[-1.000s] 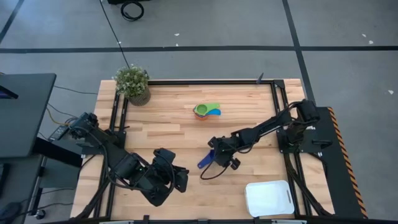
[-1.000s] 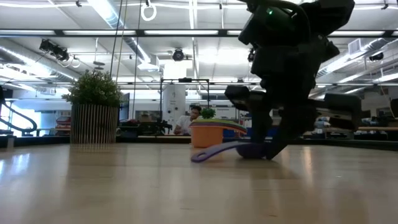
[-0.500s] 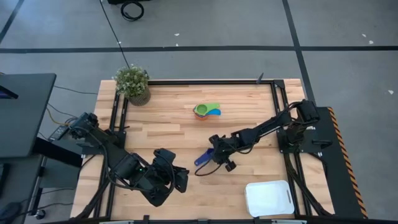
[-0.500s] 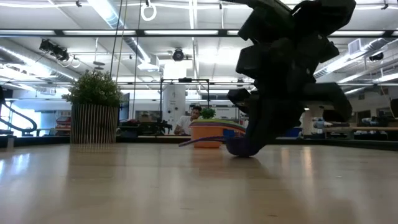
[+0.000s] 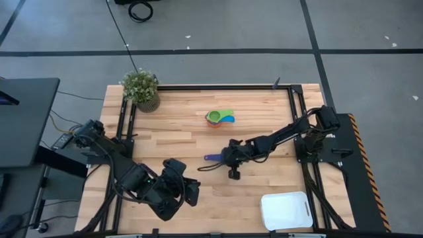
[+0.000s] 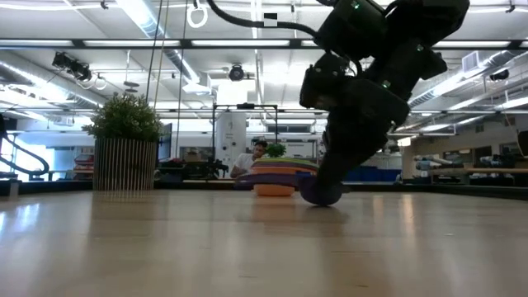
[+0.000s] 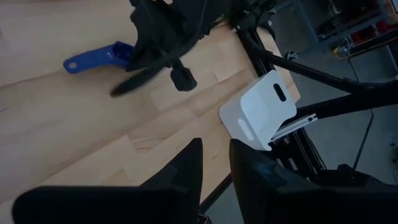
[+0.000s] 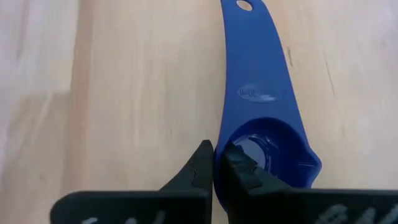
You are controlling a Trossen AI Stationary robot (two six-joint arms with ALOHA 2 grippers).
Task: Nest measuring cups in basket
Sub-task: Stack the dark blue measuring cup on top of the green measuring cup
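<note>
A dark blue measuring cup (image 8: 267, 93) sits mid-table with its flat handle (image 5: 210, 157) pointing to the table's left. My right gripper (image 5: 227, 158) is shut on its bowl. A nested stack of the other measuring cups (image 5: 218, 118), orange below and green and light blue on top, stands on its base farther back. The white basket (image 5: 285, 210) rests at the near right corner. My left gripper (image 7: 215, 168) hovers open over the near left part of the table and touches nothing. My right gripper pinches the wall of the dark blue cup's bowl at the rim (image 8: 231, 144), to one side of the handle. One finger (image 8: 242, 169) is inside the bowl and the other is outside. The fingers slant down from the table's right. The handle sticks out level (image 6: 247, 183), and the bowl (image 6: 322, 195) is at the tabletop.
A potted plant (image 5: 140, 88) stands at the far left corner. Bare wood lies between the blue cup and the basket. Metal frame rails (image 5: 299, 125) run along the table's left and right sides. A person (image 6: 257, 157) sits in the room behind.
My right gripper has rolled about its pointing line while staying over the same spot. The dark blue cup turned with it. Its handle pointed toward the near left with its tip down on the table, and now it points left and is raised level.
</note>
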